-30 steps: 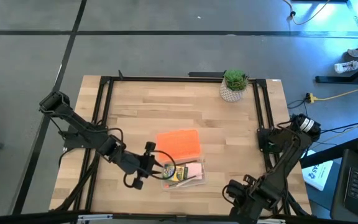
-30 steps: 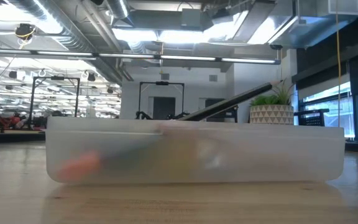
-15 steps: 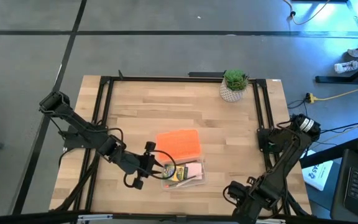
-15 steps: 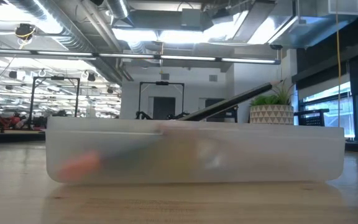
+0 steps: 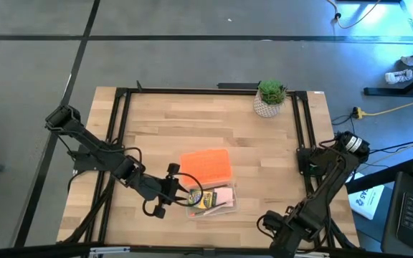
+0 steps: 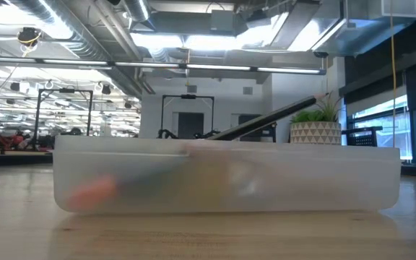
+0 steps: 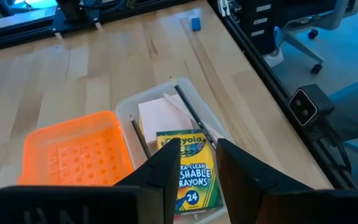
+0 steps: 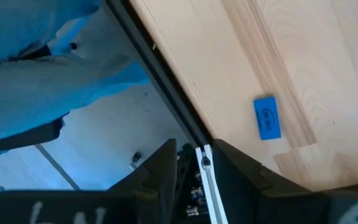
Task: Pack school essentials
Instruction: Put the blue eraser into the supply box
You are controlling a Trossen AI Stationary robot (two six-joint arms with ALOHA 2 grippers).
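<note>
Crayons: one box [image 7: 189, 171] lies in the clear case [image 7: 199, 106] just ahead of the left gripper [image 7: 194, 163], jaws slightly apart, empty. One pink pad [image 7: 160, 116] and two pencils [image 7: 194, 116] lie beyond it. Right gripper [image 8: 190, 160], jaws slightly apart, empty; one blue eraser [image 8: 266, 117] lies ahead.

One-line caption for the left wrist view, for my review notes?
Left tool, empty, above a clear case holding a crayon box, pink pad and pencils; orange lid beside it.

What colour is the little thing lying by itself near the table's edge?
Blue. The tiny blue piece shows best in the right wrist view, lying flat on the wooden table.
</note>
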